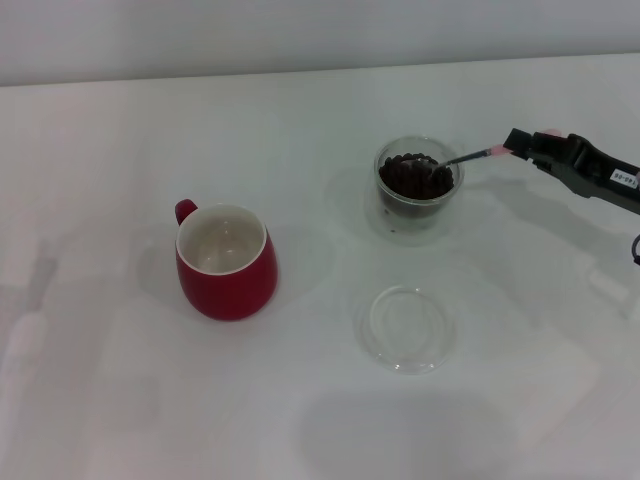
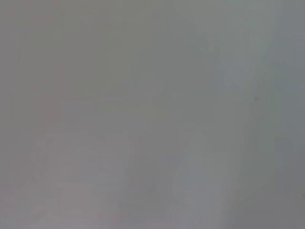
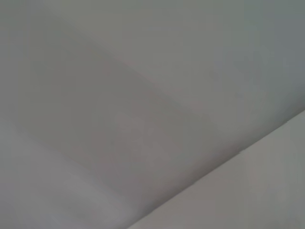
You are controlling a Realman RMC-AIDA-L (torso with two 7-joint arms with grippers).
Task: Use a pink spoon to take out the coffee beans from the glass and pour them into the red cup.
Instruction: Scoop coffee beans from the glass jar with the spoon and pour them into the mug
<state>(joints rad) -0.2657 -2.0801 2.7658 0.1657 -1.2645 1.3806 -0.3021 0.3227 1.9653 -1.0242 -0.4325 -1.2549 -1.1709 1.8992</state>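
1. The right gripper comes in from the right edge of the head view, its black fingers clenched on the pale pink handle of the pink spoon.
2. The spoon slants down and to the left from the gripper, over the rim of the glass; its metal bowl is at the coffee beans, though whether it is dug in or just resting on them cannot be told.
3. The beans fill the glass close to its rim in a dark heap.
4. The glass stands on the white table, right of centre and towards the far side.
5. A flat clear glass dish lies nearer the robot, just in front of the glass and apart from it.
6. The red cup stands well to the left of the glass, upright, its white inside showing no beans, its small handle pointing to the far left.
7. The left gripper is not visible in any view; both wrist views show only plain grey surface.
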